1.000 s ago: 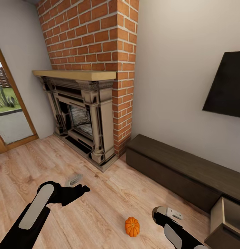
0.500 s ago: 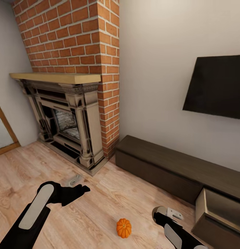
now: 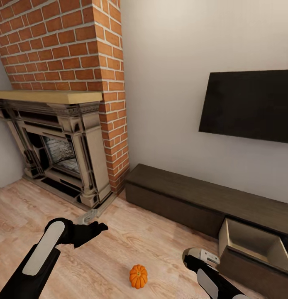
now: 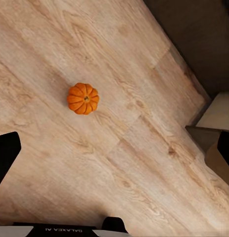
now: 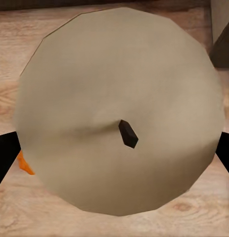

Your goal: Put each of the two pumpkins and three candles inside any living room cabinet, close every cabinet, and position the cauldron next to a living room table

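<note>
Your right gripper (image 5: 119, 128) clamps a candle (image 5: 119, 108); one pumpkin (image 3: 138, 276) lies on the floor, cabinet (image 3: 194, 199) drawer (image 3: 252, 245) open.

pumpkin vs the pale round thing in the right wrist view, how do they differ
The pumpkin is orange and ribbed; the pale round thing, probably a candle end-on, is smooth beige with a dark wick-like stub. The pumpkin sits free on the wood floor, between the two arms and touching neither; the candle sits between the right hand fingers, seemingly gripped. The pumpkin looks small in the left wrist view; the candle takes up most of the right wrist view. Both are round.
</note>
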`<state>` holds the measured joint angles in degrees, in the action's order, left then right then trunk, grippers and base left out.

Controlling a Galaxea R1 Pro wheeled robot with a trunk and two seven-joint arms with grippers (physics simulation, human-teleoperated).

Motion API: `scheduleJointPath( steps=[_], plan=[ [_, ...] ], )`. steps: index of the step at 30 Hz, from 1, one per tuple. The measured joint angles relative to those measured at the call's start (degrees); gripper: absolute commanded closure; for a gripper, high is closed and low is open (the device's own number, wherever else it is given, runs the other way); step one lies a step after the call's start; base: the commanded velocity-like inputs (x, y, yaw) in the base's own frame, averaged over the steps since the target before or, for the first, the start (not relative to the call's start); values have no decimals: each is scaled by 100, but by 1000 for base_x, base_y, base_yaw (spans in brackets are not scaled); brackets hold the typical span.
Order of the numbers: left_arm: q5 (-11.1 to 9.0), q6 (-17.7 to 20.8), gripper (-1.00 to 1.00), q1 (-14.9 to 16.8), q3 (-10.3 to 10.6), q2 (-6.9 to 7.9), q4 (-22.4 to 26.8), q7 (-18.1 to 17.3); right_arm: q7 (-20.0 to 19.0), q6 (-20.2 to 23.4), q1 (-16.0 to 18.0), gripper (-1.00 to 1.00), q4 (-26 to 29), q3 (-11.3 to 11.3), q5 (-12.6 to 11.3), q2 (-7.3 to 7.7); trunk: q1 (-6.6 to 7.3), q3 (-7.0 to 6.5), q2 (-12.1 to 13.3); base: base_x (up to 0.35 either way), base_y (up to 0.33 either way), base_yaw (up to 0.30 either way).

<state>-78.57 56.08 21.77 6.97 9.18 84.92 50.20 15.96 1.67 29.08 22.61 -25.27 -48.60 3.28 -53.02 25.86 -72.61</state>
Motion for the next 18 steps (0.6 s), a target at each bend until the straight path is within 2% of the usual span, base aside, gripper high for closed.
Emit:
scheduleJointPath(
  steps=[18],
  plan=[
    [0, -1, -100, -1, 0, 7, 0, 0, 2, -71, 0, 100, -15, 0, 5, 0, 0, -110, 0, 0, 0, -240]
  ],
)
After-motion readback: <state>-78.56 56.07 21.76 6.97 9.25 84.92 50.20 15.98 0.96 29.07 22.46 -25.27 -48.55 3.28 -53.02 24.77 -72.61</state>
